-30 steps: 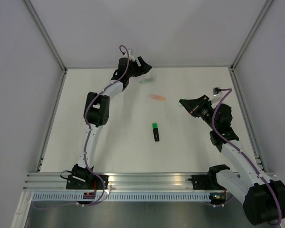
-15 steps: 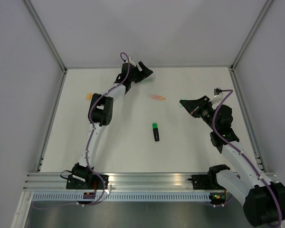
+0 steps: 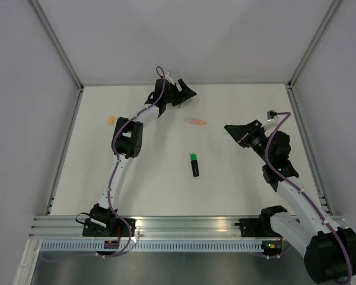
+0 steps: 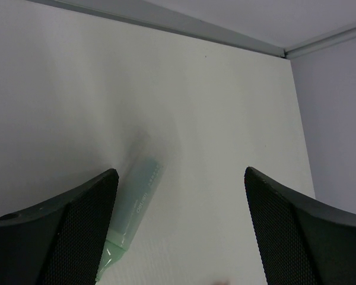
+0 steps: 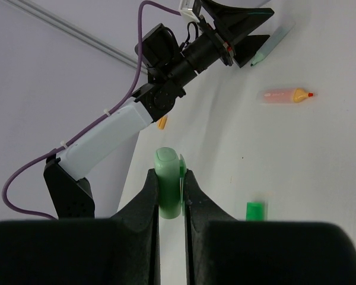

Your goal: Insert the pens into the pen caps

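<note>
Mint pen (image 4: 136,202) looks light, slick; I'd pinch mid-barrel with my wide-open left gripper (image 4: 179,178); right gripper (image 5: 169,177) grips the mint cap (image 5: 168,196).

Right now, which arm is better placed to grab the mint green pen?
Left. The left arm holds its jaws open just over the mint green pen, which lies by one of them. The right arm has its jaws shut on the mint green cap, far from that pen.
</note>
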